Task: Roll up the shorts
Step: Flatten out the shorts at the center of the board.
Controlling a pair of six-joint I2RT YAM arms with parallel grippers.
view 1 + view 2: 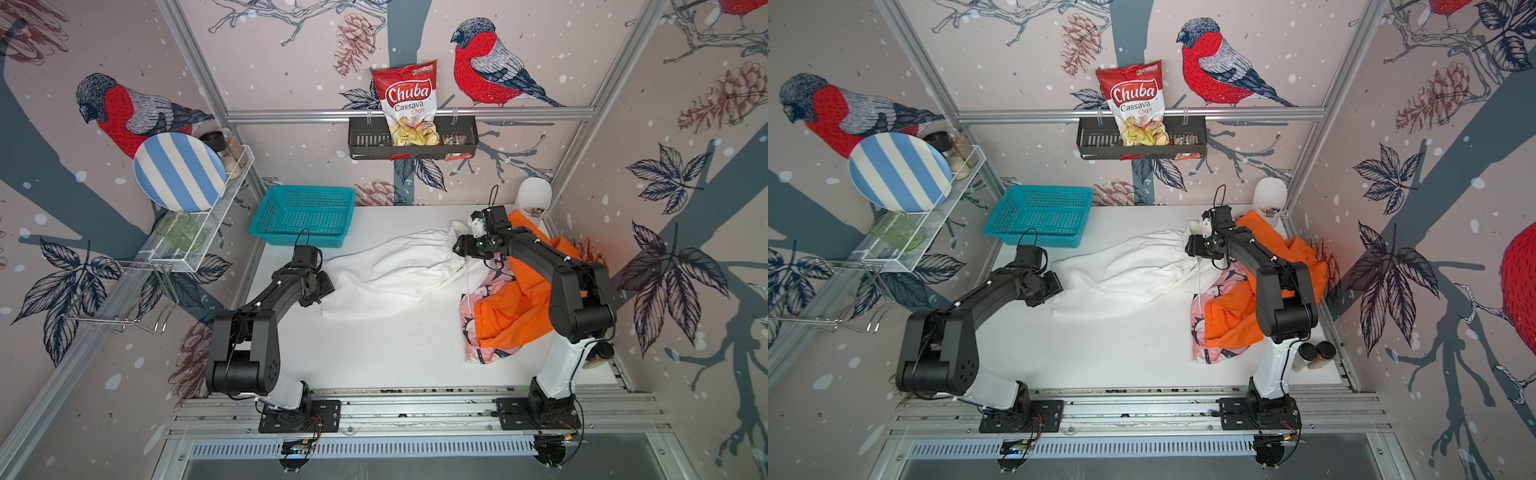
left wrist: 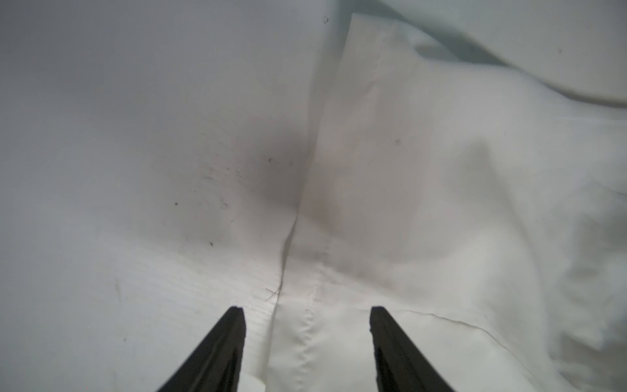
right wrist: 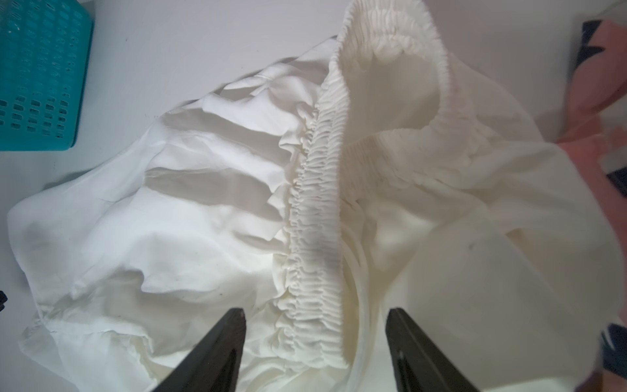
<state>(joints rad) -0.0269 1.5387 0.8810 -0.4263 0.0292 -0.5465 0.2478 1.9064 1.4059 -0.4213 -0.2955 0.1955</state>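
Observation:
The white shorts point(image 1: 395, 270) lie spread flat across the middle of the table point(image 1: 374, 357), legs to the left and gathered waistband point(image 3: 319, 203) to the right. My left gripper point(image 1: 323, 291) hovers open over a leg hem point(image 2: 424, 203), whose edge runs between the black fingers point(image 2: 234, 339). My right gripper point(image 1: 458, 248) hangs open just above the waistband, with nothing in it. The orange shorts point(image 1: 511, 311) lie crumpled on the pink patterned shorts point(image 1: 484, 291) at the right, under the right arm.
A teal basket point(image 1: 303, 216) stands at the back left of the table. A wire rack with a striped plate point(image 1: 178, 170) hangs on the left wall. A black shelf holds a chip bag point(image 1: 409, 104). A white container and two jars point(image 1: 1316, 353) stand at the right.

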